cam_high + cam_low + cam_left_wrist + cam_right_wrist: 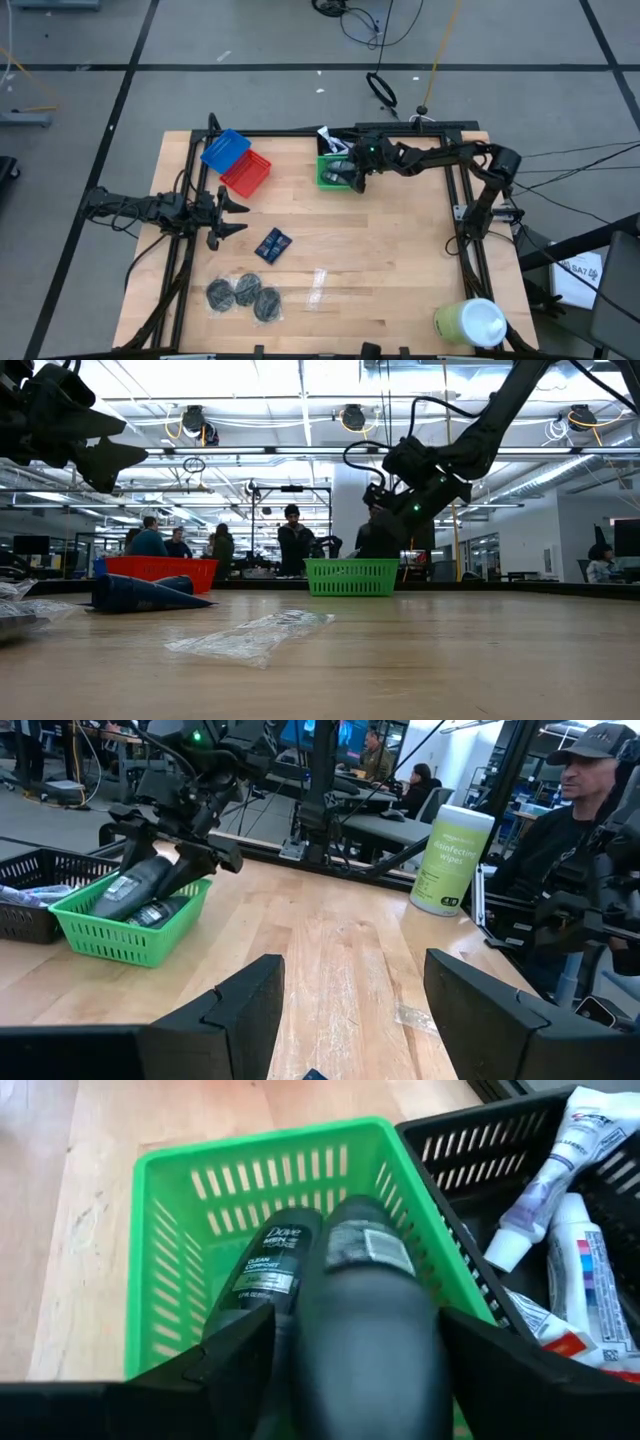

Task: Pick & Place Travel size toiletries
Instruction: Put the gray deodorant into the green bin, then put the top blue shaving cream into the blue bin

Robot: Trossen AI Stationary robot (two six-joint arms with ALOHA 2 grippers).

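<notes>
My right gripper hangs over the green basket and is opening around a dark grey oval bottle. A second dark grey bottle lies in that basket. White-silver tubes lie in the black basket behind it. Dark blue flat packets and three dark grey discs lie on the table's near left part. My left gripper waits open at the table's left side, above the wood and apart from them. My right gripper lets go of the dark grey oval bottle between its two fingers, one on each side of the bottle's upper part. It comes slanting down from the table's right. The bottle is tilted, its lower end down inside the green basket.
A blue basket and a red basket sit at the far left. A clear wrapper scrap lies near the middle front. A yellow-green cylinder with a white top stands at the near right corner. People show beyond the table.
</notes>
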